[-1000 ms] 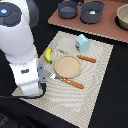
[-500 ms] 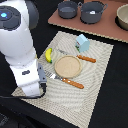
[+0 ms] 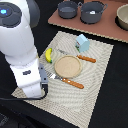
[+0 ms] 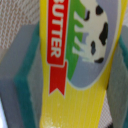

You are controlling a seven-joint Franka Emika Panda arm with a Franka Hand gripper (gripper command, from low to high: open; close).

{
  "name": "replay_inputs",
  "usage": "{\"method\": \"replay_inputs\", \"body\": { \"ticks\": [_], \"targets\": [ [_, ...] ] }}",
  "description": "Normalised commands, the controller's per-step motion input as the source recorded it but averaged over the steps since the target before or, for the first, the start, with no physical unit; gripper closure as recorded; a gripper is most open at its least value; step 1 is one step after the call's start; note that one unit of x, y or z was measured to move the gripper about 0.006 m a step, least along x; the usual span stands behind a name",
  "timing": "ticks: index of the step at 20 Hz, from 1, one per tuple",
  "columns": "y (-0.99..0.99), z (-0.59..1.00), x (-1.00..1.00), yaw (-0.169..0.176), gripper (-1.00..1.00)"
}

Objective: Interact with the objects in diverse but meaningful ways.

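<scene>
Yellow butter box (image 4: 75, 65) lengthwise between 2 end effector pads (image 4: 27, 75).

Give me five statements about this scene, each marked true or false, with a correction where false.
1. The banana lies on the woven placemat. True.
2. The round wooden plate holds a pot. False: nothing lies on it; the two grey pots stand on the brown board behind the mat.
3. The wrist view shows a yellow box printed with a cow and the word BUTTER. True.
4. The pale blue carton stands on the brown board. False: it stands on the placemat, near the plate.
5. In the wrist view, the box sits between the gripper's fingers. True, though whether the pads press it cannot be told.
</scene>
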Motion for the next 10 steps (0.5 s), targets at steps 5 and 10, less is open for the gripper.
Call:
{"method": "replay_inputs", "body": {
  "ticks": [5, 10],
  "targets": [
    [0.64, 0.98, -0.57, 0.049, 1.0],
    [0.78, 0.84, -0.57, 0.055, 1.0]
  ]
}}
